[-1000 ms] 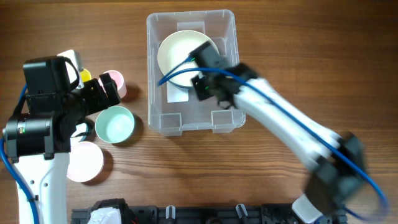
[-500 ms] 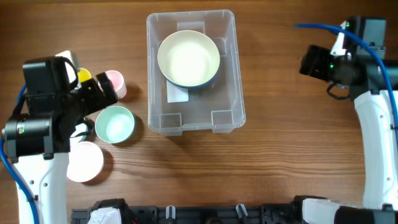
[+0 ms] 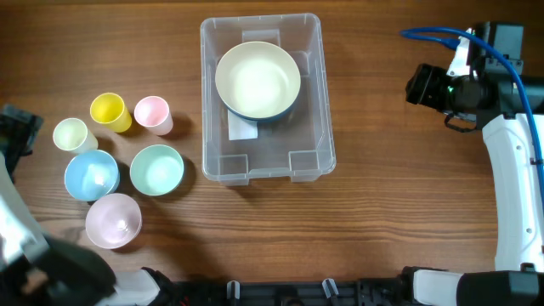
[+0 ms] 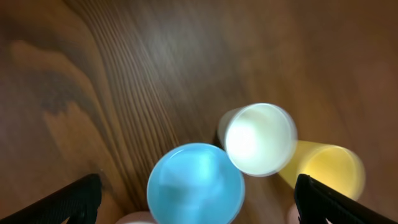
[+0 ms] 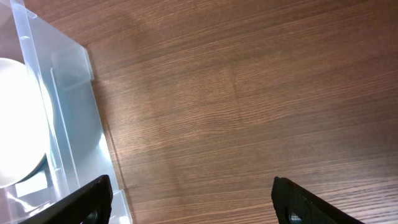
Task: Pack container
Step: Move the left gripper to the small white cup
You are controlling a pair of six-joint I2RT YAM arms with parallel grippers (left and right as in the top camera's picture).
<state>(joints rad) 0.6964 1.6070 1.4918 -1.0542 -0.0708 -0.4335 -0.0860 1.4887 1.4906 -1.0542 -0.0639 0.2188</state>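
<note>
**A:** How do the claws stand?

**B:** The left claw (image 4: 202, 202) shows only two dark tips at the frame's corners. They are spread wide with nothing between them, over a blurred blue bowl (image 4: 196, 183). The right claw (image 5: 196, 202) is likewise wide apart and empty above bare worktop (image 5: 249, 93).

**A:** And the container?

**B:** The container (image 3: 321, 110) sits mid-worktop, with the right claw well to its right. A cream bowl (image 3: 257, 81) inside it hides part of the label (image 3: 242, 129).
</note>
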